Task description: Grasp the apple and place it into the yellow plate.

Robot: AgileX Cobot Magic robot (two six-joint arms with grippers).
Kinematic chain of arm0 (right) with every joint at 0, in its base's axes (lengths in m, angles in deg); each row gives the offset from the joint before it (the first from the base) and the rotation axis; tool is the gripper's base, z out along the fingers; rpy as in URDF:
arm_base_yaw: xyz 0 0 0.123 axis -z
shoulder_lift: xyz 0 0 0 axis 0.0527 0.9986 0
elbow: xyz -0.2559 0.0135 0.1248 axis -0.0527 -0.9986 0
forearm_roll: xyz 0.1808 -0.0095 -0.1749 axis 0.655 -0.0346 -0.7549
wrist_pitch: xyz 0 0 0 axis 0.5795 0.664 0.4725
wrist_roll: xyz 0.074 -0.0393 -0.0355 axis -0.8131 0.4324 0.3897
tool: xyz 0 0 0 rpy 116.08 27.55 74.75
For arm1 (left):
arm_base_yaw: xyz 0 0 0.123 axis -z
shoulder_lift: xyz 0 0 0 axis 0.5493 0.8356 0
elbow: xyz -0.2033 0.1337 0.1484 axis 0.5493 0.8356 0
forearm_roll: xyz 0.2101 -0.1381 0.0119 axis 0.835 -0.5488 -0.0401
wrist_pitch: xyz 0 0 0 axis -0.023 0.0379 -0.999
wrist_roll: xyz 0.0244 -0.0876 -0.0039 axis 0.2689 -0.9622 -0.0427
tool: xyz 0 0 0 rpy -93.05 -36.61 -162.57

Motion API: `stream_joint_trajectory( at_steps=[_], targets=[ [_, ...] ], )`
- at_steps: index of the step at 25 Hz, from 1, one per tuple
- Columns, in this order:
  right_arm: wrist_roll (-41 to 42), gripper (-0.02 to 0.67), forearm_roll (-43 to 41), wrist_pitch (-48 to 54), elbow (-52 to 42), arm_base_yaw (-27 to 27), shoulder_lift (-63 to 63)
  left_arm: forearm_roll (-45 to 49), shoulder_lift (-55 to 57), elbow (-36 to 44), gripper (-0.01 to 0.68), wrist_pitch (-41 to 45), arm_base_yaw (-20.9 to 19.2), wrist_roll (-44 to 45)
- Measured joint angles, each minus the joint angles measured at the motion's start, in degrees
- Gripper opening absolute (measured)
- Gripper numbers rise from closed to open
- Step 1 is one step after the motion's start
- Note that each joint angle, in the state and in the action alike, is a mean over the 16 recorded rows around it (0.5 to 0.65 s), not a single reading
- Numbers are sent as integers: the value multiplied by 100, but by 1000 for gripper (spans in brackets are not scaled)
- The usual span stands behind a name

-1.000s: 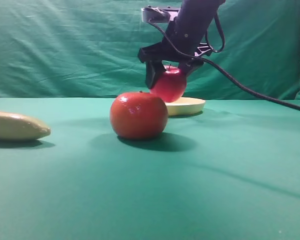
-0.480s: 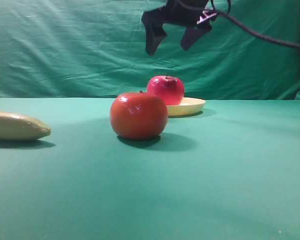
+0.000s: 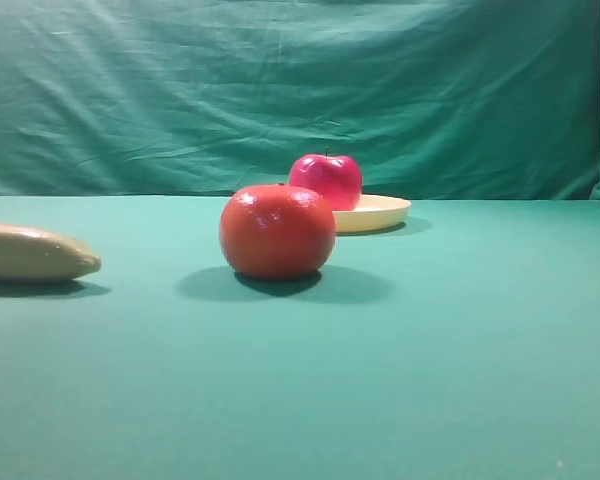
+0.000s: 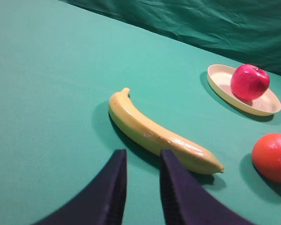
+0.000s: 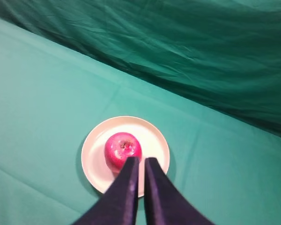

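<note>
The deep red apple [image 3: 326, 180] with a small stem sits upright in the pale yellow plate [image 3: 385, 212] at the back centre. In the right wrist view the apple [image 5: 122, 147] rests near the centre of the plate [image 5: 152, 136]. My right gripper [image 5: 140, 159] hovers high above it, empty, fingers nearly touching. My left gripper [image 4: 141, 152] hangs over the cloth near the banana, empty, with a narrow gap between its fingers. The left wrist view also shows the apple [image 4: 249, 82] in the plate [image 4: 220, 79]. Neither gripper shows in the exterior view.
An orange-red round fruit [image 3: 277, 230] stands in front of the plate and hides its left edge. A tan banana [image 3: 30, 252] lies at the far left; it also shows in the left wrist view [image 4: 159, 133]. Green cloth covers the table and backdrop.
The right gripper let go of the apple over the plate, rose, and left the exterior view. The apple now rests in the plate. The other fruit has not moved.
</note>
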Motion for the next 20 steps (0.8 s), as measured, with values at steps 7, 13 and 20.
stream_joint_trajectory(
  at_steps=[7, 13, 20],
  targets=[
    [-64, 0, 46, 248, -991, 0, -1345, 0, 0, 0, 157, 0, 0, 0],
    [-69, 0, 14, 580, -1988, 0, -2675, 0, 0, 0, 157, 0, 0, 0],
    [-77, 0, -128, 1110, -2869, 0, -4038, 0, 0, 0, 157, 0, 0, 0]
  ],
)
